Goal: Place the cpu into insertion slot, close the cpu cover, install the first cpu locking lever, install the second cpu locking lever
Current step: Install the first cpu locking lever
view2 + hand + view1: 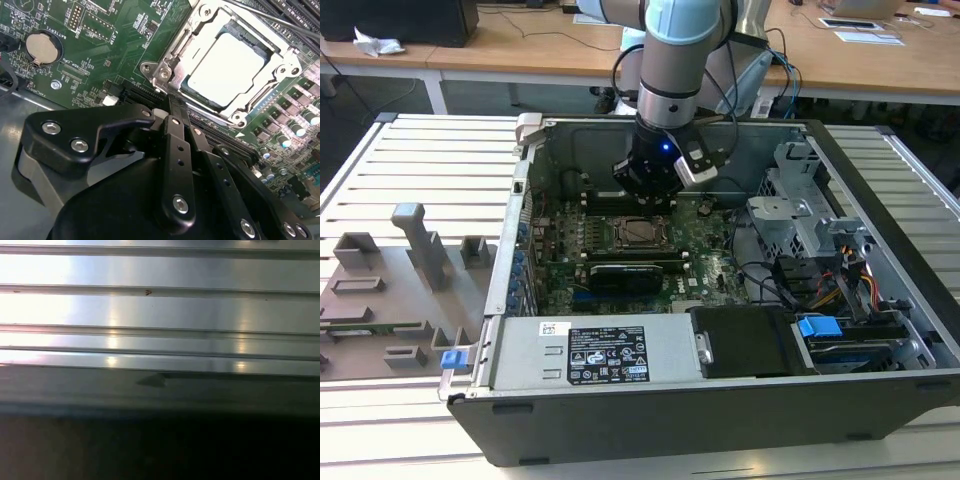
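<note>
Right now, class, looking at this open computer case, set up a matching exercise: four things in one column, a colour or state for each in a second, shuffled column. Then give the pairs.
Things:
1. cpu
2. cover
3. circuit board
4. clip

Colour or state:
A. blue
B. green
C. seated in the slot, silver-grey top showing
D. silver frame lying down around the chip

Pairs: 1-C, 2-D, 3-B, 4-A

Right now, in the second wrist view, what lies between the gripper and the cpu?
In the second wrist view, the silver cpu cover frame edge and a dark connector strip on the green board lie between the gripper and the cpu.
</note>
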You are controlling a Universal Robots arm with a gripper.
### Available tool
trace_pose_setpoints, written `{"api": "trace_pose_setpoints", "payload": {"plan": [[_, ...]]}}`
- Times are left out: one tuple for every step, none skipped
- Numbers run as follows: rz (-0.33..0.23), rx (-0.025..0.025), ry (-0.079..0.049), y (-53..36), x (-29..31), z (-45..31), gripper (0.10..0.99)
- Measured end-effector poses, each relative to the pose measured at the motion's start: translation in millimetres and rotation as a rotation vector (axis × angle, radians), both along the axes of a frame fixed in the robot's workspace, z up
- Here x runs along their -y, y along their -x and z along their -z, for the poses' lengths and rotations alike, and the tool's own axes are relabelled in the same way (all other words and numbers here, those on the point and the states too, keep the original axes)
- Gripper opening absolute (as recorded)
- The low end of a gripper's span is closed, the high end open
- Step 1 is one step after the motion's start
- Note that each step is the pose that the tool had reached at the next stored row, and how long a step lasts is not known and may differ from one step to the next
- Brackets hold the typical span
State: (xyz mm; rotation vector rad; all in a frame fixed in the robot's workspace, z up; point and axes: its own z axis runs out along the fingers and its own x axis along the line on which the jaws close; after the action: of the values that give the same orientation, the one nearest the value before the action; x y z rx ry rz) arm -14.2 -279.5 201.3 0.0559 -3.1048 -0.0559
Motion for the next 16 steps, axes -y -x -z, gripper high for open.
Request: {"api": "trace_pose_setpoints", "payload": {"plan": [[0.000,0.0000,-0.002,0.0,-0.1,0.2,0.106],[0.000,0.0001,-0.003,0.0,-0.2,0.3,0.106],[0.000,0.0003,-0.004,-0.1,-0.3,0.2,0.106],[0.000,0.0006,-0.005,-0.1,-0.5,-0.3,0.106],[0.000,0.0009,-0.005,-0.2,-0.6,-2.9,0.106],[0.000,0.0005,-0.004,-0.1,-0.5,-5.9,0.106],[0.000,0.0004,-0.004,-0.1,-0.4,-9.3,0.106],[0.000,0.0008,-0.004,0.0,0.3,-11.1,0.106],[0.000,0.0010,-0.004,0.1,2.2,-11.4,0.106],[0.000,0.0014,-0.004,0.4,4.5,-11.4,0.106],[0.000,0.0018,-0.002,1.1,8.5,-11.4,0.106],[0.000,0.0023,0.003,1.9,13.5,-11.4,0.106],[0.000,0.0025,0.006,2.5,18.7,-11.4,0.106],[0.000,0.0025,0.007,3.2,25.7,-11.4,0.106],[0.000,0.0026,0.008,3.5,29.6,-11.4,0.106],[0.000,0.0026,0.009,3.6,32.9,-11.3,0.106]]}}
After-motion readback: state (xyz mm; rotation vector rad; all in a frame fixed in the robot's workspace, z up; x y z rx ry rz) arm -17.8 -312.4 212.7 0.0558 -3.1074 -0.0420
